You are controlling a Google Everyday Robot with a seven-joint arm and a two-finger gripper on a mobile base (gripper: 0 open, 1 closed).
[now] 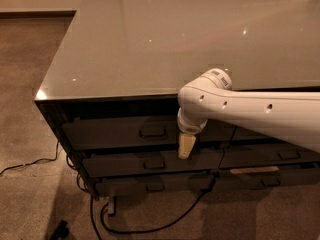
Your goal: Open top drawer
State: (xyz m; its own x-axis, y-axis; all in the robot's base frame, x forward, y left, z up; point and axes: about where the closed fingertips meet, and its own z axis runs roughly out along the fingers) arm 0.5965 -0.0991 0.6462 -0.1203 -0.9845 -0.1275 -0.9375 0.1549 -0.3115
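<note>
Site: a low cabinet (pixel 55 104) with a glossy grey top (pixel 150 44) stands on brown carpet (pixel 25 134). Its front carries stacked dark drawer fronts in two columns.

Top drawer (pixel 110 134): uppermost front in the left column, directly under the overhang of the top. It sits closed, level with the fronts beneath it. Its small bar handle (pixel 152 131) is centred on the front, and nothing touches it.

Arm (pixel 260 114): white, entering from the right edge and crossing in front of the right column of drawers. The wrist bends downward at the cabinet front.

Gripper (pixel 186 146): cream-coloured, pointing down, just right of the top drawer's handle and slightly lower. Its tip lies over the seam between the top drawer and the second drawer (pixel 120 165). Whether it is spread or pressed together cannot be told from this angle, nor whether it touches the front.

Other items: a black cable (pixel 150 228) loops over the carpet below the lowest drawer. A pale strip (pixel 252 170) shows between two right-hand fronts.
</note>
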